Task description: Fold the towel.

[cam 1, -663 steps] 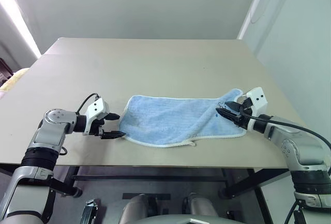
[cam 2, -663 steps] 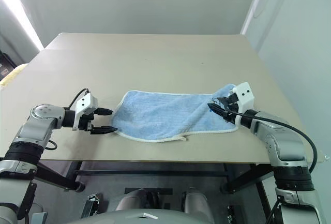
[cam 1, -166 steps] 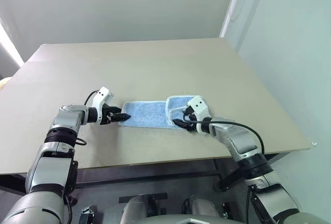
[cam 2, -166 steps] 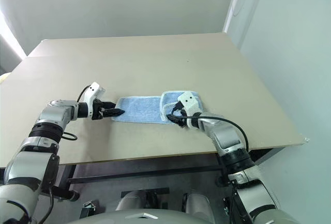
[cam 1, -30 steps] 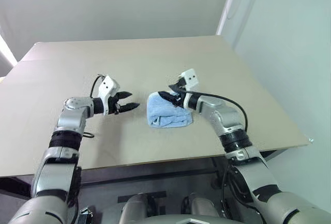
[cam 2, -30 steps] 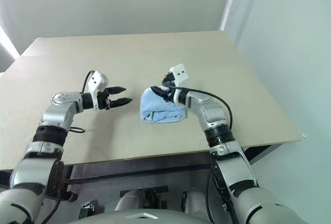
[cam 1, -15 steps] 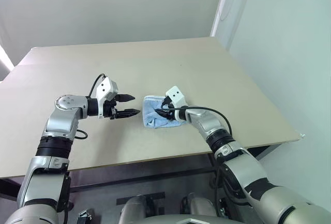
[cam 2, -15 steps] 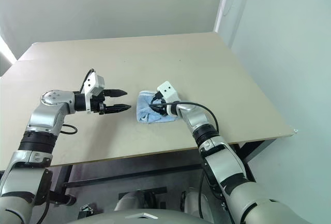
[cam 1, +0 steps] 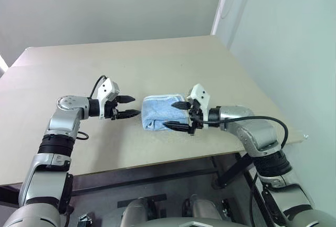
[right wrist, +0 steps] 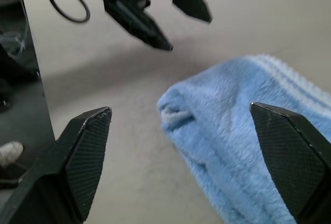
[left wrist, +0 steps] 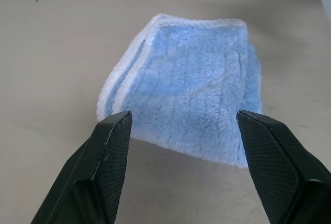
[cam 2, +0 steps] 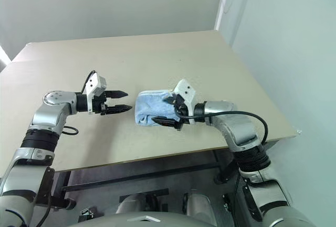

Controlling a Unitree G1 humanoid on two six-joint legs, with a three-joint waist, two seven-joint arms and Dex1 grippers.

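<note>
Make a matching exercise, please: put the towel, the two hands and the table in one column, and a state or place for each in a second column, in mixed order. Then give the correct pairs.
Column 1:
1. towel
2. left hand
3. right hand
4. table

Column 2:
A. beige top that carries the blue bundle
B. open, holding nothing, just beside the towel on the robot's left
C. folded into a small thick bundle, white edging showing
D. open wide, one finger over the bundle and one at its near edge

Pairs: 1-C, 2-B, 3-D, 4-A
</note>
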